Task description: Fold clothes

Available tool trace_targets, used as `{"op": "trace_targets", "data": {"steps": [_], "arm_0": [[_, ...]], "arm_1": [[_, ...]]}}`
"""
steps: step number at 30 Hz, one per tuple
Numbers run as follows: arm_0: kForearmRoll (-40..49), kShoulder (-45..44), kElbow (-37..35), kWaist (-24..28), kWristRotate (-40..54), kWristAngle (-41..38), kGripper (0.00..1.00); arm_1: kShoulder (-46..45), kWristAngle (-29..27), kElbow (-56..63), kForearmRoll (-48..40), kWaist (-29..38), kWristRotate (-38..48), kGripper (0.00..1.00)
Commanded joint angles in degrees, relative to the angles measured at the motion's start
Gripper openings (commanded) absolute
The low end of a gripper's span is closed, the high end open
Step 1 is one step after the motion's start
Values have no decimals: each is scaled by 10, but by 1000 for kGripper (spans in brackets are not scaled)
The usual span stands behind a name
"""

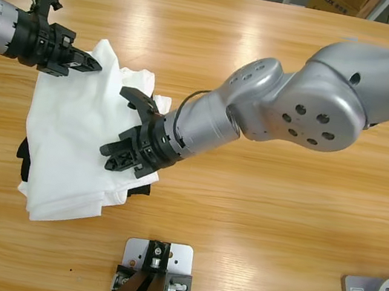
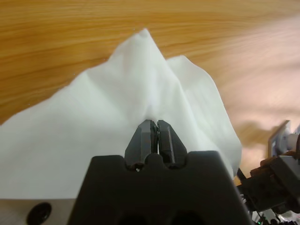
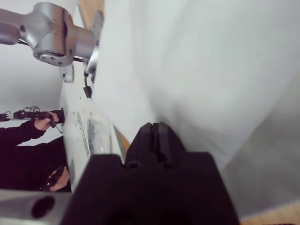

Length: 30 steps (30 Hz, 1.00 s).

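Worktop (image 1: pixel 256 224): a long wooden surface of warm, streaked grain with a glossy sheen, spanning the high view; a strip of grey floor and a cardboard box (image 1: pixel 339 1) lie beyond its far edge.

White T-shirt (image 1: pixel 77 147): thin, plain, creased fabric lying folded in a rough rectangle on the left part of the worktop, its upper corner drawn up into a peak. In the left wrist view it rises as a soft white ridge against the wood. A small black garment (image 1: pixel 25 155) shows at its lower edges, mostly covered by it.

Right arm: the large silver arm entering from the upper right of the high view. Its right pincer (image 1: pixel 120 149) sits at the shirt's right edge; in the right wrist view the jaws are clenched together with white cloth draped just past their tips.

Left arm: enters from the left edge. Its left pincer (image 1: pixel 92 63) is clamped on the shirt's upper corner, the jaws pressed together with fabric pinched between them.

Person (image 3: pixel 28 150): dark sleeves and hands, small in the background of the right wrist view.
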Motion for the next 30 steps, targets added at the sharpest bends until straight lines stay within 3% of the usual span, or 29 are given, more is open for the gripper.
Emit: {"op": "trace_targets", "data": {"steps": [1, 7, 12, 15, 18, 22, 26, 30], "arm_0": [[-21, 59, 13, 5, -8, 5, 0], [-39, 45, 9, 57, -7, 3, 0], [8, -100, -11, 68, -16, 2, 0], [74, -203, -7, 35, -21, 2, 0], [97, -266, 47, -21, -26, 3, 0], [64, -301, 153, -101, -57, 13, 0], [16, -306, 228, -116, -69, 29, 0], [-30, -259, 239, -132, -71, 29, 0]], "arm_1": [[55, -23, 21, -15, 5, -1, 0], [14, -36, 37, -13, 3, -2, 0], [-127, -76, 17, 96, 3, -9, 0], [-182, -83, -47, 175, 3, -26, 0], [-145, -48, -89, 190, 3, -37, 0], [-43, -7, -147, 167, -6, -42, 0], [37, 19, -203, 167, -28, -43, 0], [78, 41, -224, 167, -54, -50, 0]]}}
